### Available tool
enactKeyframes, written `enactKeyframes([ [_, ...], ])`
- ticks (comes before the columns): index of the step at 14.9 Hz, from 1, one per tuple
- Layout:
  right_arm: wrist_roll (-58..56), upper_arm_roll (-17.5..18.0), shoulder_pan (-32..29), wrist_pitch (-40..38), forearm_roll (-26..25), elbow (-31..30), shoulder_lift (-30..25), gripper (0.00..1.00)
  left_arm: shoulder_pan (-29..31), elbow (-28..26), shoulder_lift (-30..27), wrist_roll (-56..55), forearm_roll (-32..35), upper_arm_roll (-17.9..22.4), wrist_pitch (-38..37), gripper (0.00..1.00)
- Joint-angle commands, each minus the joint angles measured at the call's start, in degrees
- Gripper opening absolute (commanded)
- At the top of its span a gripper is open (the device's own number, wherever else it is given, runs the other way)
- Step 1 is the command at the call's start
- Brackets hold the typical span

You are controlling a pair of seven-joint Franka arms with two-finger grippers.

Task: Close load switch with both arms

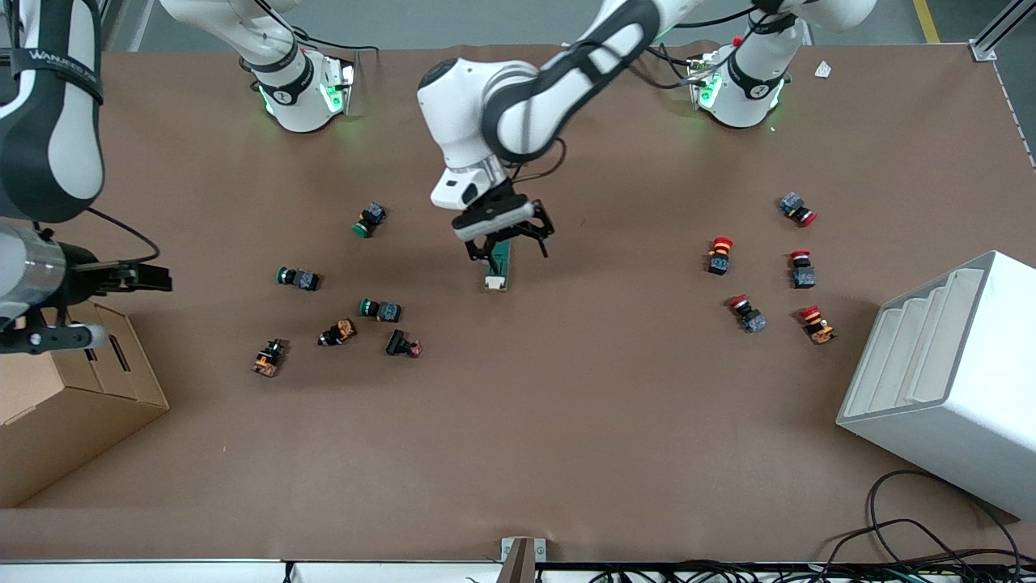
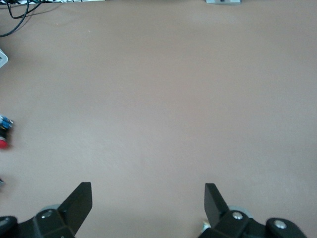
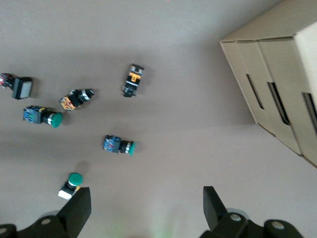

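The load switch (image 1: 498, 271), a dark green block with a white lever end pointing toward the front camera, lies at the middle of the table. My left gripper (image 1: 508, 249) is right over the switch's other end, open, still well above it. In the left wrist view the open gripper (image 2: 148, 191) shows only bare table between its fingers, and the switch is almost fully hidden. My right gripper (image 1: 162, 279) is open and empty, up over the right arm's end of the table beside the cardboard box; its wrist view (image 3: 147, 194) shows the same.
Several green and orange push buttons (image 1: 380, 308) lie toward the right arm's end. Several red ones (image 1: 719, 254) lie toward the left arm's end. A cardboard box (image 1: 73, 389) and a white stepped rack (image 1: 947, 380) stand at the table's ends.
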Motion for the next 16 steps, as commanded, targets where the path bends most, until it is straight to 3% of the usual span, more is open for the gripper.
enactKeyframes([
  [1, 0.00, 0.86, -0.82, -2.47, -1.91, 2.90, 0.21, 1.00, 5.06, -1.63, -5.25, 7.49, -5.94, -0.32, -0.19, 1.00],
  [7, -0.09, 1.56, -4.25, -4.67, -1.03, 6.07, 0.38, 1.00, 16.05, -1.63, -13.33, 21.30, -18.24, -0.32, -4.23, 1.00],
  [12, 0.53, 1.73, -3.55, -5.72, -0.59, 5.98, -0.93, 1.00, 24.84, -1.63, -17.82, 36.40, -21.86, -0.41, -10.55, 1.00],
  [16, 0.62, 1.12, -4.16, -8.10, 4.07, 5.81, -3.31, 1.00, 32.65, -1.54, -21.34, 47.65, -27.82, -0.50, -14.87, 1.00],
])
